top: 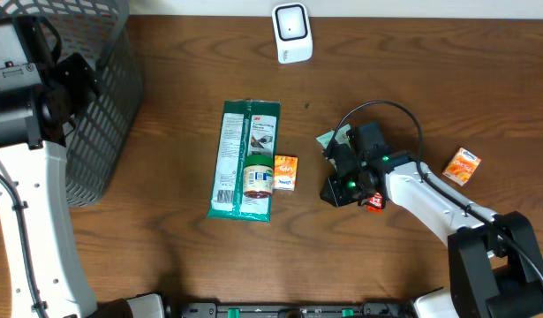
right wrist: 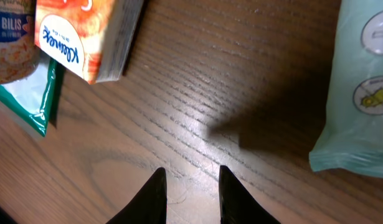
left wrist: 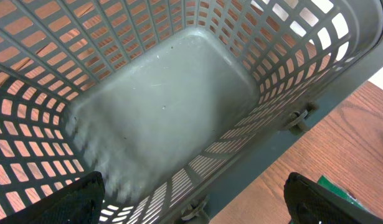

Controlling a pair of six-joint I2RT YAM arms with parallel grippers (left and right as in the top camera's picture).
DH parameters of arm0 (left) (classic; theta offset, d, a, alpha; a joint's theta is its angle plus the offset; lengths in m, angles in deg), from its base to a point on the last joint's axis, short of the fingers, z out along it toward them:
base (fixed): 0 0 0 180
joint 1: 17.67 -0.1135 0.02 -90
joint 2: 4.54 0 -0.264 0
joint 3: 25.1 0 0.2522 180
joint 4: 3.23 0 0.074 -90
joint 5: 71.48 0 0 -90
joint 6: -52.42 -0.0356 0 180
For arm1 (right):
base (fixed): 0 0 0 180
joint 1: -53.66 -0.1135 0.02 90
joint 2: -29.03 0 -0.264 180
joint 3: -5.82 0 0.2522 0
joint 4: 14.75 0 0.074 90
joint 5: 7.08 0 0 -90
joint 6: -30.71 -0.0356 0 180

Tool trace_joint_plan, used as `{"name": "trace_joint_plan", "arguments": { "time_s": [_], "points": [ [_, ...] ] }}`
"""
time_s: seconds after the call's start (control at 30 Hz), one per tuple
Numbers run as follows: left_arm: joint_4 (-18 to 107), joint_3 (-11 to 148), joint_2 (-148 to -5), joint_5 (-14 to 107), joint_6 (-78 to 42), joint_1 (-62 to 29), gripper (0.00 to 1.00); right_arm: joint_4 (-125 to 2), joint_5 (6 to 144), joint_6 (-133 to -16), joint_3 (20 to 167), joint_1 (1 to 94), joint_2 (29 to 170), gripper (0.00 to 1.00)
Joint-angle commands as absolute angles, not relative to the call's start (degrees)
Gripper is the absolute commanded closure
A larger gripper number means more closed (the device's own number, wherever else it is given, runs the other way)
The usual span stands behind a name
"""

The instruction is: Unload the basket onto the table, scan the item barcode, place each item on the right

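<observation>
The right gripper (top: pixel 337 181) hangs low over the wooden table (top: pixel 165 256), at about 3 o'clock from the middle of the overhead view. Its pincer is only slightly spread, and its wrist view shows nothing but bare wood between the tips, so it holds nothing. Two candidates flank it: the Kleenex tissue pack (right wrist: pixel 85 37) at its 9 o'clock and a pale green packet (top: pixel 333 139) at its 12 o'clock, near but not touching. I cannot tell which it is meant to scan. The narrow spread suggests it is lining up on a thin edge.

The Kleenex tissue pack sits against a long green package (top: pixel 240 159) that has a small jar (top: pixel 258 177) resting on it. A second orange pack (top: pixel 462 166) lies well apart at 3 o'clock. The white barcode scanner (top: pixel 291 33) stands at 12 o'clock with its window facing up, so a picked item would probably be carried up to it.

The left gripper (left wrist: pixel 194 202) is spread wide and empty, parked above the grey mesh basket (left wrist: pixel 179 99) at 10 o'clock, likely to keep out of the way.
</observation>
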State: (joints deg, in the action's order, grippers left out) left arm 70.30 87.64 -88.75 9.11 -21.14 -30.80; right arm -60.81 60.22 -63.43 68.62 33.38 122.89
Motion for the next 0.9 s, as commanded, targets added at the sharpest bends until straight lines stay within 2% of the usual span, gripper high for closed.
{"name": "trace_joint_plan", "arguments": {
  "time_s": [0.0, 0.87],
  "points": [
    [70.3, 88.0, -88.7, 8.4, -21.7, -31.1, 0.08, -60.5, 59.5, -64.2, 68.3, 33.0, 122.4, 0.77],
    [70.3, 88.0, -88.7, 8.4, -21.7, -31.1, 0.07, -60.4, 59.5, -64.1, 68.3, 33.0, 122.4, 0.75]
  ]
}}
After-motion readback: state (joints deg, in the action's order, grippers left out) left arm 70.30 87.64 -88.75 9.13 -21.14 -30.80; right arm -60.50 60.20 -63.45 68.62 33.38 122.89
